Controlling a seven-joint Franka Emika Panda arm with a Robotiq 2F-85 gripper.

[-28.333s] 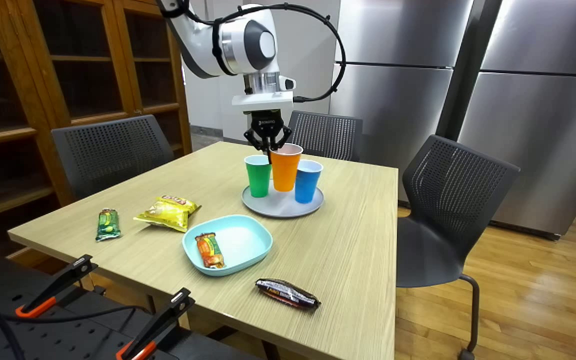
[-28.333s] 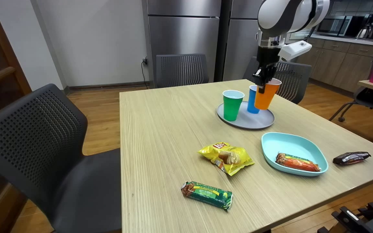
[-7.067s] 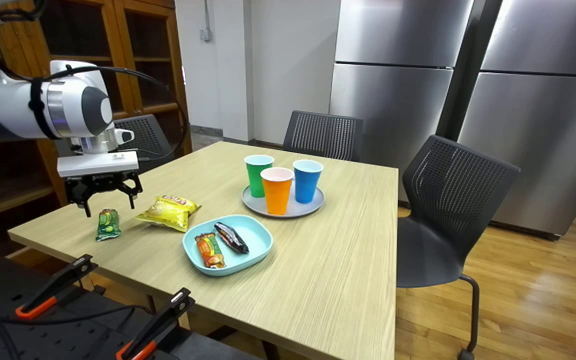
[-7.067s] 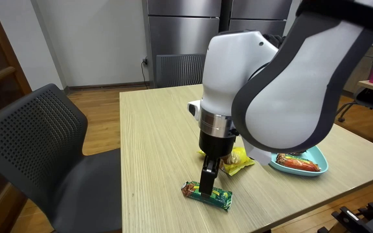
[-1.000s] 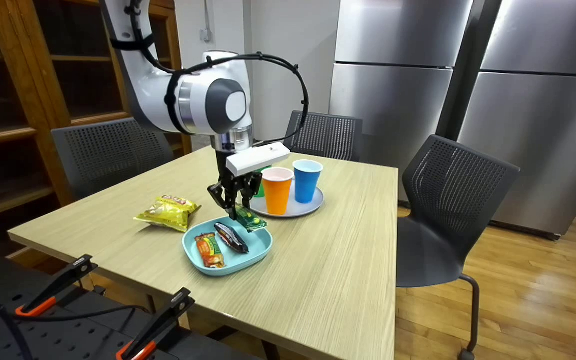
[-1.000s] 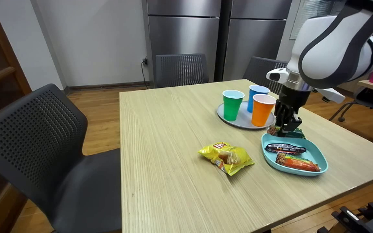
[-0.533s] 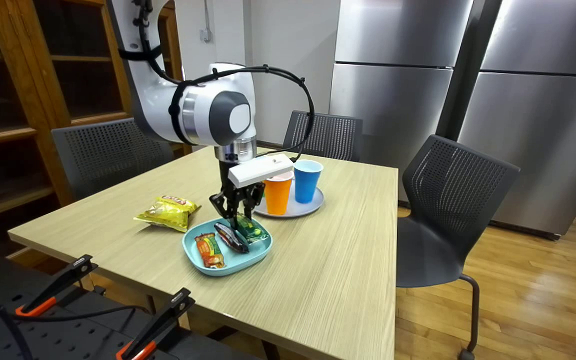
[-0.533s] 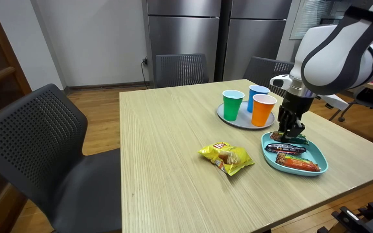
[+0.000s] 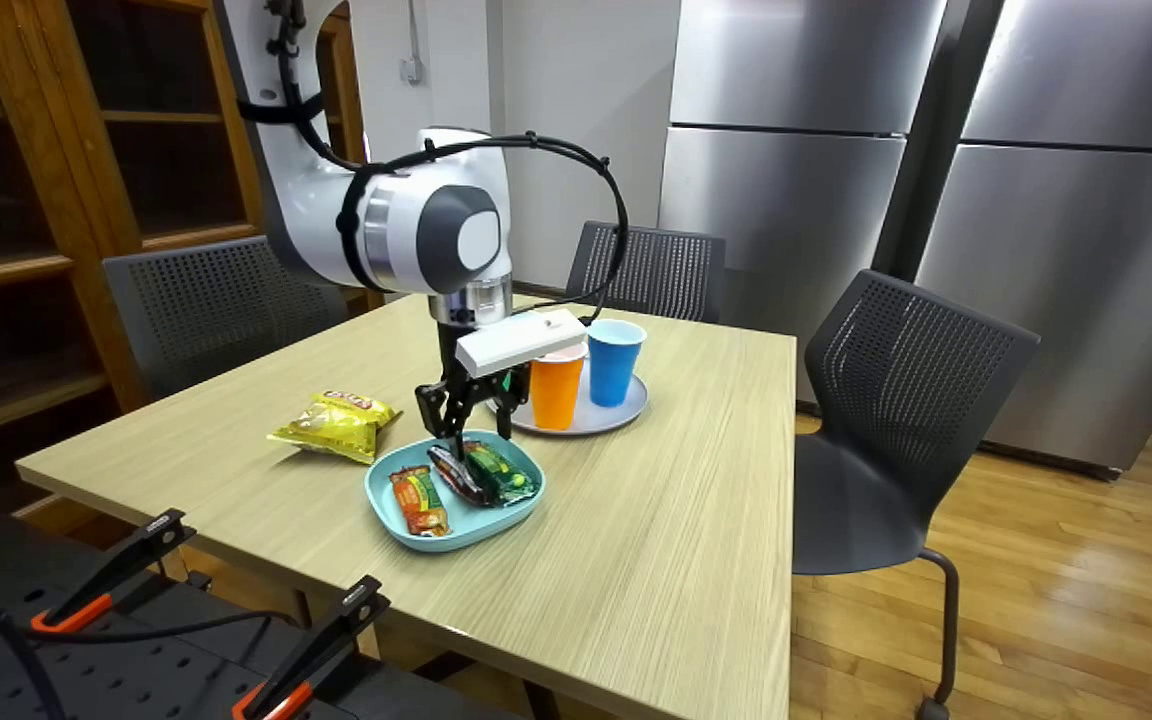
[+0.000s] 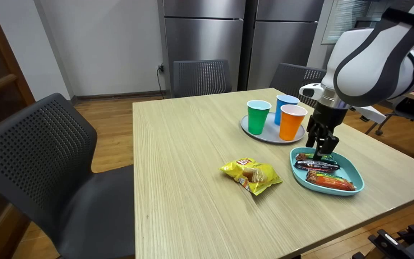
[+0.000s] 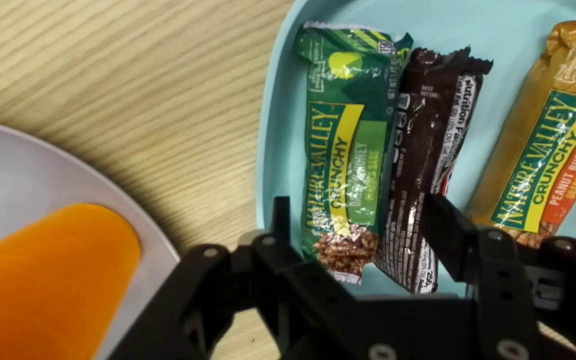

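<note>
My gripper (image 11: pixel 358 200) stands open low over the turquoise tray (image 9: pixel 481 520), its fingers wide apart. Between them, in the wrist view, a green granola bar (image 11: pixel 343 155) lies in the tray, free of both pads. A dark brown bar (image 11: pixel 420 155) rests against its side. One fingertip overlaps the brown bar; whether it touches cannot be told. An orange-wrapped bar (image 11: pixel 548 165) lies apart in the same tray. In an exterior view the gripper (image 10: pixel 313 153) partly hides the green bar (image 10: pixel 304 156).
Close behind the tray, a grey plate (image 9: pixel 576 430) carries an orange cup (image 9: pixel 556 390), a blue cup (image 9: pixel 614 365) and a green cup (image 10: pixel 257 118). A yellow chip bag (image 9: pixel 336 425) lies on the table beside the tray. Chairs (image 9: pixel 921 420) surround the table.
Seven seconds ago the green bar lay on the table under the gripper. Within the last second it was lowered into the tray and let go as the fingers spread.
</note>
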